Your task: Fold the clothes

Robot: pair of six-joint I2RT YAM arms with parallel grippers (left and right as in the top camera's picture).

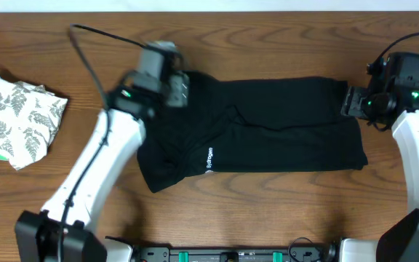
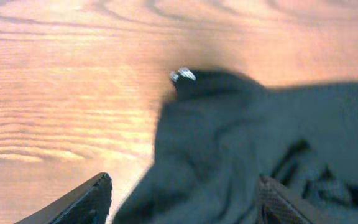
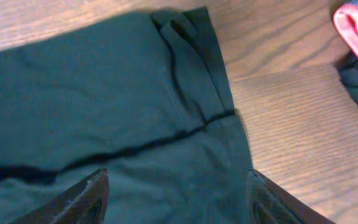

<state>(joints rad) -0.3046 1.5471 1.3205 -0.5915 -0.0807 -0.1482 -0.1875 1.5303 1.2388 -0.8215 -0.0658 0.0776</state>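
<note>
Writing: one short line of white lettering (image 1: 209,159) on the black garment (image 1: 268,124), near its near-left edge, running up the cloth – too small to read with confidence (no other print legible).
Black garment: spread flat across the middle of the wooden table (image 1: 268,211), long side running left to right; its left end is rumpled, its right end smooth with a seam showing.
Left gripper (image 2: 185,202): jaws spread wide, holding nothing. It hangs over the far-left corner of the black garment; the bunched cloth lies below and between the fingers (image 2: 95,199), and the left finger is over bare wood.
Right gripper (image 3: 176,199): jaws wide apart, nothing clamped. It stands over the right end of the black garment – cloth fills the gap between the fingers, hem just to the right.
Fern-print garment (image 1: 17,116): white, crumpled, at the far-left edge, well apart from both arms.
Pink piece (image 3: 356,31): at the far-right edge, beside dark cloth.
</note>
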